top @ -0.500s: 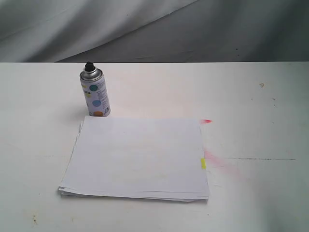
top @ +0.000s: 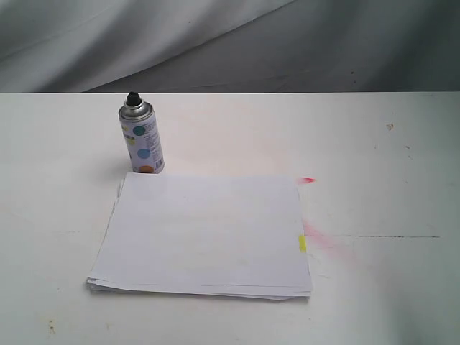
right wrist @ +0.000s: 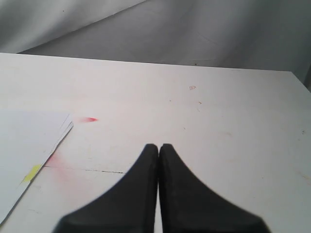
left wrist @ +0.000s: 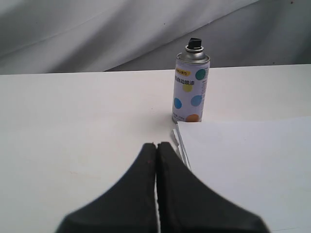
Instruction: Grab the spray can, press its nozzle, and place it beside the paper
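The spray can stands upright on the white counter, black nozzle on top, just beside a far corner of the paper. The paper lies flat, with a yellow tab at its right edge and pink stains next to it. The 2 tools are empty, fingers pressed together: the left tool points toward the can, well short of it, and the right tool is over bare counter.
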Motion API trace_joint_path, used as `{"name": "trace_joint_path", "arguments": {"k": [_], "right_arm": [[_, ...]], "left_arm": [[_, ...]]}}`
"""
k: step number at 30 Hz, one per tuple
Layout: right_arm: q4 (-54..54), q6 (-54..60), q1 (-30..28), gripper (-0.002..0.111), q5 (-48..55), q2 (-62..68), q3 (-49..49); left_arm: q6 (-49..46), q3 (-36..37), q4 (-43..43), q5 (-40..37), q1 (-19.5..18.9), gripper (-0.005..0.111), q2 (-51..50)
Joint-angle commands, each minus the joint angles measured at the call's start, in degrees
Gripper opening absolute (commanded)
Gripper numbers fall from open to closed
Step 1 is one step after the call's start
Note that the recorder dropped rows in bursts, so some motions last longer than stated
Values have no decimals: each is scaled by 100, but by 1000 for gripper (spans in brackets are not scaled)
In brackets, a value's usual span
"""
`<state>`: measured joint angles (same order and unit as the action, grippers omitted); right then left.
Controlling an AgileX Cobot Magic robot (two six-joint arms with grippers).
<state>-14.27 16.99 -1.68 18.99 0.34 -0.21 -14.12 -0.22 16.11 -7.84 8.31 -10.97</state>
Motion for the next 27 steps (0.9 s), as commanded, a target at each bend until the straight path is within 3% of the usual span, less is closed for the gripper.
{"name": "trace_joint_path", "arguments": {"k": [1,4,16,27], "right_arm": [[66,5,-48,0,10,-34,21],[66,5,-48,0,10,-34,21],[66,5,-48,0,10,-34,21],[66,5,-48,0,10,-34,21]], "left_arm": [[34,22,-7,34,31,0,-19],[34,-34,-7,11,31,0,-280],[104,-1837,142,11,31,0,-2466],[16,-1941,278,26,31,0,-2581]]}}
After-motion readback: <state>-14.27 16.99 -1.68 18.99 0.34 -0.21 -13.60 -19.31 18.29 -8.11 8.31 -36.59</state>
